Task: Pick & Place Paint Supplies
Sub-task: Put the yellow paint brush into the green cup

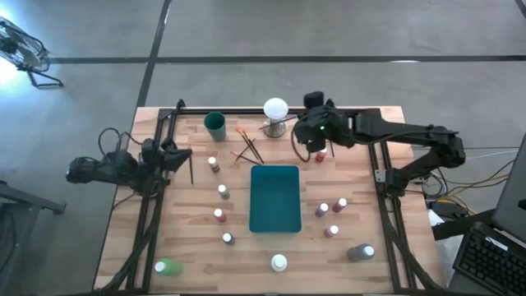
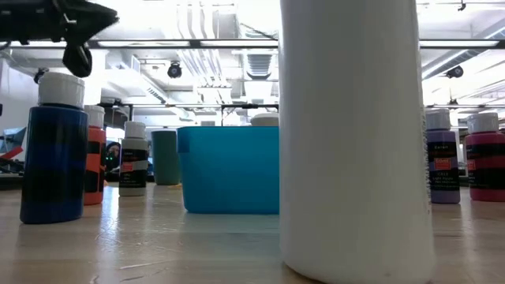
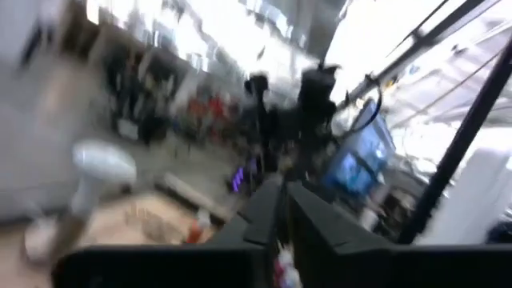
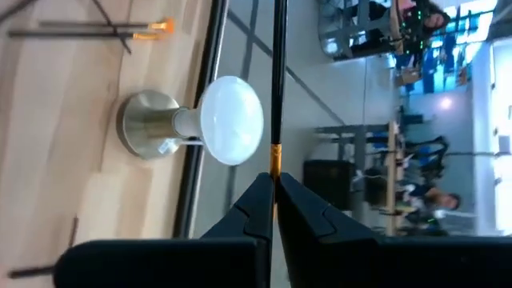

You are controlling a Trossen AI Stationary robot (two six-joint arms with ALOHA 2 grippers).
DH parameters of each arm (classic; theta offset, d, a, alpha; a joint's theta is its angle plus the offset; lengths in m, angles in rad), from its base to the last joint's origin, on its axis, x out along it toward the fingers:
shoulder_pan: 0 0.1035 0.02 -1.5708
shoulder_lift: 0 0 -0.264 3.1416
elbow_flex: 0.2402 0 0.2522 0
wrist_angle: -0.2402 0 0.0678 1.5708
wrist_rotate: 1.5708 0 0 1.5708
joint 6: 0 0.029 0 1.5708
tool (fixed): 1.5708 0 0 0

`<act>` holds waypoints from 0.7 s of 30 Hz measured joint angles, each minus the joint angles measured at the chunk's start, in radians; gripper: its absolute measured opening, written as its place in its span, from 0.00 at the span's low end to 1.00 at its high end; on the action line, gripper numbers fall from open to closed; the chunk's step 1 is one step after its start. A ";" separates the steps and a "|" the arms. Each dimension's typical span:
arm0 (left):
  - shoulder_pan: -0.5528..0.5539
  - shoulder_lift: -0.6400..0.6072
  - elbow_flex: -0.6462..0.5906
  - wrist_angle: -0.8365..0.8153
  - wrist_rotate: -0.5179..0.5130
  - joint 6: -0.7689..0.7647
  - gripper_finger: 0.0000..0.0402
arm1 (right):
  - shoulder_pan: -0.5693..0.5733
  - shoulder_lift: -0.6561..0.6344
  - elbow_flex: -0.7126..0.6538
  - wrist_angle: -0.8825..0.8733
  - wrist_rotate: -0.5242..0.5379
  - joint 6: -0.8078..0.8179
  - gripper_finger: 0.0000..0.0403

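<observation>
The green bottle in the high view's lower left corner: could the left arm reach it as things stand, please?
Probably yes: the green bottle stands alone on the left arm's side, and nothing stands between it and the left claw.

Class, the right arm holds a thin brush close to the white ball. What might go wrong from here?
1. The right gripper pinches the brush at one spot, with a long length sticking out; it may swivel or slip.
2. The white ball stands close by; swinging the brush might knock it over.
The left gripper is at the table's left edge.
</observation>
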 joint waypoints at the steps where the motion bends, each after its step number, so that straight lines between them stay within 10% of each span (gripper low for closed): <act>1: 0.000 0.008 0.016 -0.049 0.002 -0.047 0.17 | 0.006 0.011 0.000 0.001 0.004 -0.021 0.02; 9: 0.000 0.088 0.122 -0.152 0.080 -0.328 0.45 | 0.086 0.063 0.000 0.065 0.077 -0.151 0.02; 21: 0.011 0.378 0.293 -0.172 0.209 -0.401 0.48 | 0.180 0.073 0.000 0.277 0.077 -0.314 0.02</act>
